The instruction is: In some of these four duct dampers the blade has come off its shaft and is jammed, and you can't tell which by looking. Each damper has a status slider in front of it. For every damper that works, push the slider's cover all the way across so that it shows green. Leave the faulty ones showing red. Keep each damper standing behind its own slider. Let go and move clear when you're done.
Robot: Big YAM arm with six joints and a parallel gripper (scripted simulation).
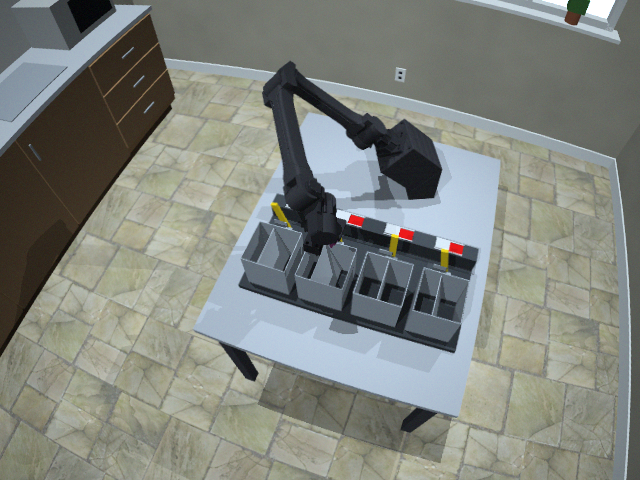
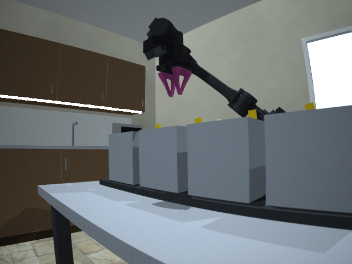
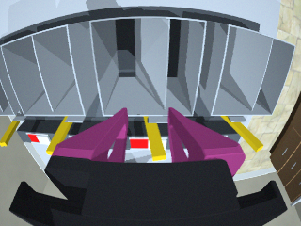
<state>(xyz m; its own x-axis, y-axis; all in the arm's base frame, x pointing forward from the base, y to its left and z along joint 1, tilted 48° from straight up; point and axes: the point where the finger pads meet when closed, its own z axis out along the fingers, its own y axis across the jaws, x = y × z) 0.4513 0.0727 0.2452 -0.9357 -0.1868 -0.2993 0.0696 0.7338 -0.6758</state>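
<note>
My gripper (image 2: 175,95) (image 3: 148,114) is partly open and empty. Its magenta fingers hang above the second damper (image 1: 317,291) (image 3: 110,101) from the left in the top view. That damper's yellow lever (image 3: 155,143) shows between the fingers from above, untouched. Dark gaps show either side of its blade. The first damper (image 1: 263,273), third damper (image 1: 374,307) and fourth damper (image 1: 431,328) stand upright. The second slider shows red (image 1: 356,220) (image 3: 138,142), the third red (image 1: 406,234) and the fourth red (image 1: 456,248). The first slider is hidden by the arm and fingers.
Other yellow levers (image 1: 280,214) (image 1: 394,245) (image 1: 444,259) rise between dampers and sliders. The dampers stand close together on a dark base (image 1: 429,343) on the table (image 1: 289,330). The arm reaches over the slider row from behind.
</note>
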